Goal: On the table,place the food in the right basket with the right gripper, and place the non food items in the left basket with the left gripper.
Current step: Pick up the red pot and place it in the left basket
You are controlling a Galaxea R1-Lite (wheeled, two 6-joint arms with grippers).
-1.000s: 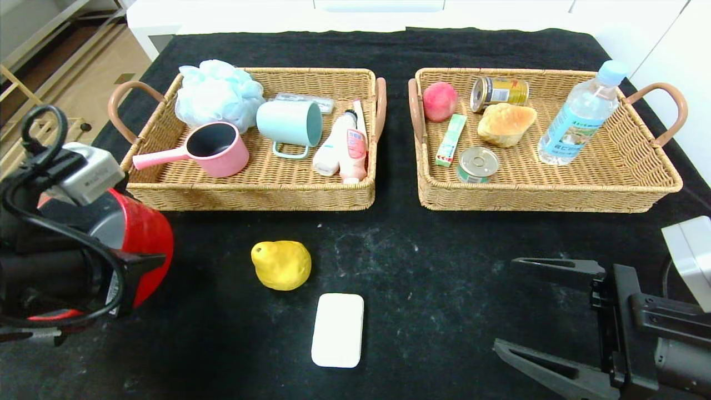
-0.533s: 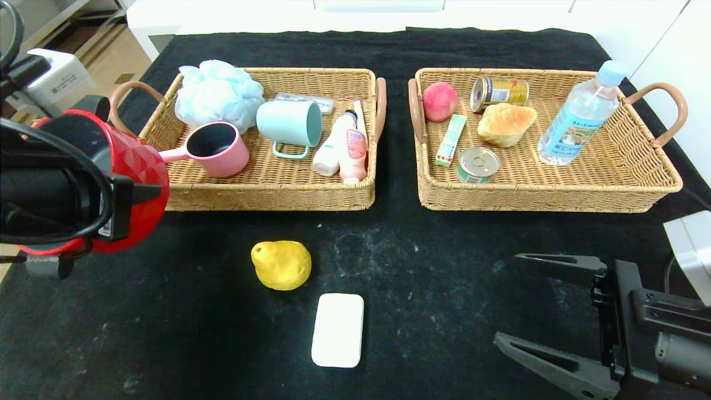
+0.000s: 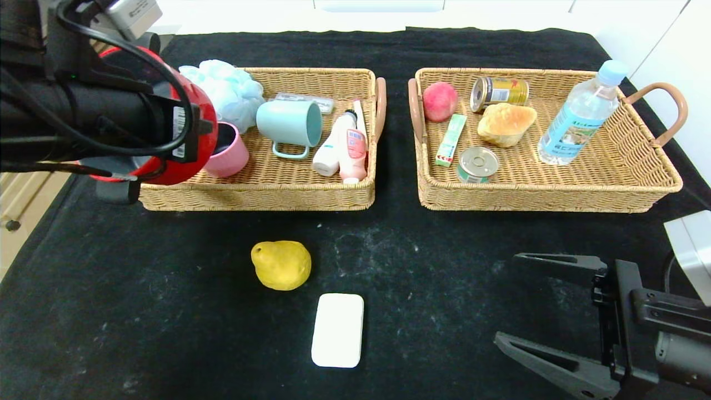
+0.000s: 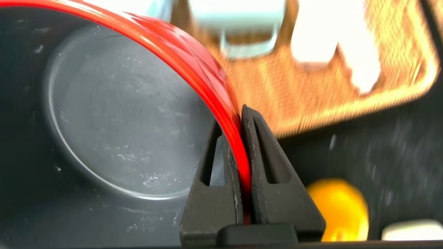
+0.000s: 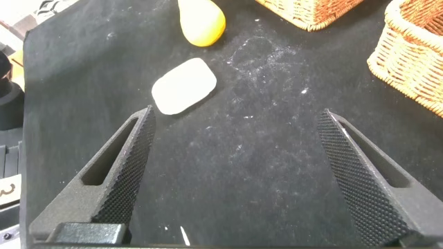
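Left wrist view: left pincer (image 4: 239, 181) clamped tight on glossy red pot's (image 4: 138, 104) thin rim.

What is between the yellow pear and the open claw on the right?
Mostly bare black table. In the head view only the white soap lies near that stretch, just below the pear, left of the right gripper.

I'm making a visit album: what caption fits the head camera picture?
Left gripper carries a red pot over the left basket; a pear and soap wait on the table.
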